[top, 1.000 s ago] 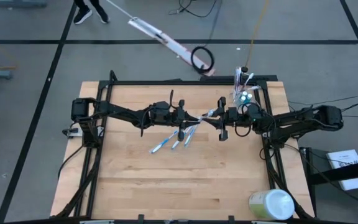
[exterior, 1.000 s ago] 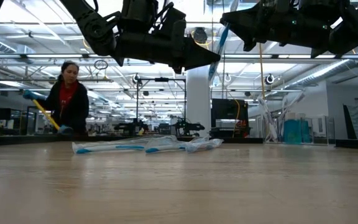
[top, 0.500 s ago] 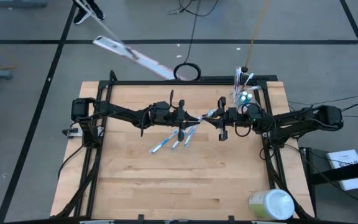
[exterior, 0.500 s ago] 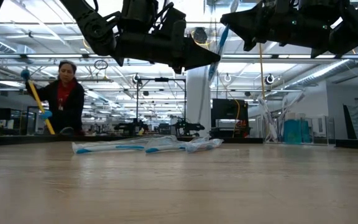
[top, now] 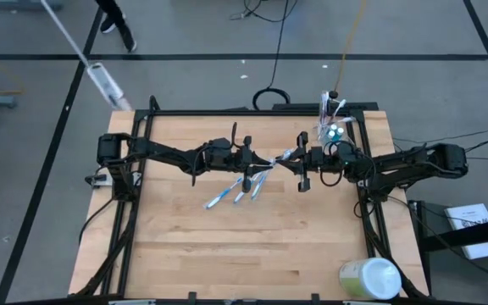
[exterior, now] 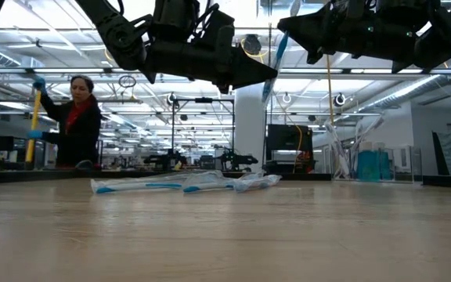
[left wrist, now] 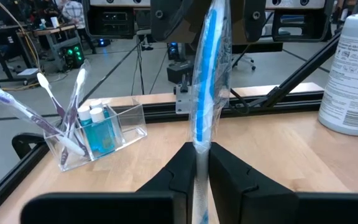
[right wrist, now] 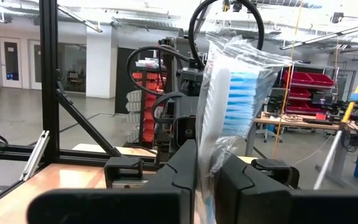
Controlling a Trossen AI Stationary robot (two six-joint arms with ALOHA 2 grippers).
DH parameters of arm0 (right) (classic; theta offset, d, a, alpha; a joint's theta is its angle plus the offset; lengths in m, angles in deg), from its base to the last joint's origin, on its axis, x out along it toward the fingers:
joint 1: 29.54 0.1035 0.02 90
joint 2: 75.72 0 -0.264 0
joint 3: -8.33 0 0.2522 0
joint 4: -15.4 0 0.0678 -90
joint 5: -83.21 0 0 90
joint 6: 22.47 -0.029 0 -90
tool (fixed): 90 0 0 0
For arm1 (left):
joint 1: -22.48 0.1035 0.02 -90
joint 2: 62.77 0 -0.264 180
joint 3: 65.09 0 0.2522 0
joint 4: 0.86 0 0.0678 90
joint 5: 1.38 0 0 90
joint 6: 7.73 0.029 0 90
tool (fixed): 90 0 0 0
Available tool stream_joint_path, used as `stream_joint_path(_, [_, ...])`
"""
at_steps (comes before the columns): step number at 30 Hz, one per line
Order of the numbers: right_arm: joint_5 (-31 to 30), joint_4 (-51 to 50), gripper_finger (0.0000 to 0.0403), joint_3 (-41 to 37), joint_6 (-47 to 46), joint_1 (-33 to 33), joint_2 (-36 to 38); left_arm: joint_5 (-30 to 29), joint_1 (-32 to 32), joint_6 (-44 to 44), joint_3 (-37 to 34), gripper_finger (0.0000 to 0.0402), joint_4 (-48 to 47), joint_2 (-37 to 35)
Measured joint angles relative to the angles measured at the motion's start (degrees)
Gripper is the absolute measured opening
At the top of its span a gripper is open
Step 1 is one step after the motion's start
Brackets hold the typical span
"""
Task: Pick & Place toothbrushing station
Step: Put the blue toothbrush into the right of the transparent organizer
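A wrapped blue-and-white toothbrush hangs over the table's middle between my two grippers. My left gripper comes from the table's left and my right gripper from the right, both shut on it. In the low view the brush slants upward, high above the wood. Several more wrapped toothbrushes lie flat on the table below. The clear plastic cup stands at the far right edge with purple and white brushes and white-capped teal bottles in it. My left gripper pinches the wrapped brush's handle between its two fingers, coming roughly level from the table's left. The brush runs on past the fingertips toward my right gripper, clear of the table. My right gripper pinches the clear wrapper just below the bristle head between its two fingers, coming from the table's right and tipped slightly upward. The blue-bristled head stands out beyond the fingertips. The brush is lifted clear.
A large pale green-and-white round container sits at the near right corner. A black frame rims the table. Beyond the far edge a person handles a long pole. Bare wood fills the near half.
Both arms and the held toothbrush have kept still. Behind the table the person has swung the long pole toward the left.
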Motion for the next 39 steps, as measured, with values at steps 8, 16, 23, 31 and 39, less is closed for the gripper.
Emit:
stream_joint_path(8, [-0.07, -0.36, 0.0018, 0.0, 0.06, 0.0, 0.01, -1.25, 0.0, -1.16, 0.0, 0.0046, 0.0, 0.0])
stream_joint_path(16, [-0.03, -0.76, 0.0017, 0.0, 0.04, 0.0, 0.02, -1.67, -0.5, -2.28, 0.0, 0.013, 0.44, 0.0])
stream_joint_path(23, [-10.35, -8.99, 0.0016, 0.0, -0.22, -0.74, 4.06, -1.81, -0.45, -4.48, 0.0, 0.0192, 0.53, -0.38])
stream_joint_path(31, [-24.24, -27.54, 0.0016, 0.0, -0.51, -0.78, 16.28, -1.44, -0.5, -4.33, 0.0, 0.0208, 0.33, -0.46])
stream_joint_path(39, [-38.32, -46.13, 0.0016, 0.0, -4.75, -0.76, 27.19, -1.42, -0.55, -4.29, 0.0, 0.021, -0.07, -0.46])
